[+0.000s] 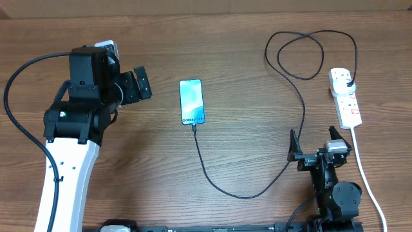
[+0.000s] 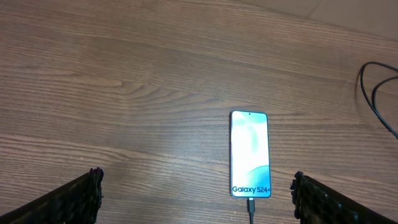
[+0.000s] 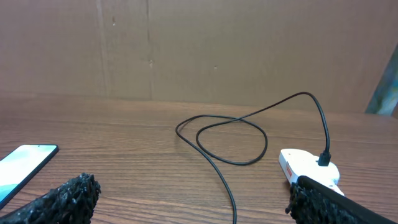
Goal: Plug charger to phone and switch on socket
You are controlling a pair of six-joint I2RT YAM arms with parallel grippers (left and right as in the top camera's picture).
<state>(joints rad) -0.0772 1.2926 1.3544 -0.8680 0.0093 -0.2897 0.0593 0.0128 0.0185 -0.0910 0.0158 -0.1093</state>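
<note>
The phone [image 1: 192, 101] lies flat mid-table, screen lit with "Galaxy S24+" text; it also shows in the left wrist view [image 2: 250, 154] and at the left edge of the right wrist view [image 3: 22, 165]. The black charger cable [image 1: 248, 193] has its connector in the phone's near end [image 2: 251, 206], loops across the table [image 3: 227, 140], and its plug [image 1: 348, 83] sits in the white socket strip [image 1: 346, 98], also in the right wrist view [image 3: 308, 165]. My left gripper [image 1: 136, 86] is open and empty, left of the phone. My right gripper [image 1: 320, 149] is open and empty, near the strip.
The strip's white cord [image 1: 368, 180] runs along the right side toward the front edge. The charger's loop [image 1: 309, 55] lies at the back right. A brown wall [image 3: 199, 43] stands behind the table.
</note>
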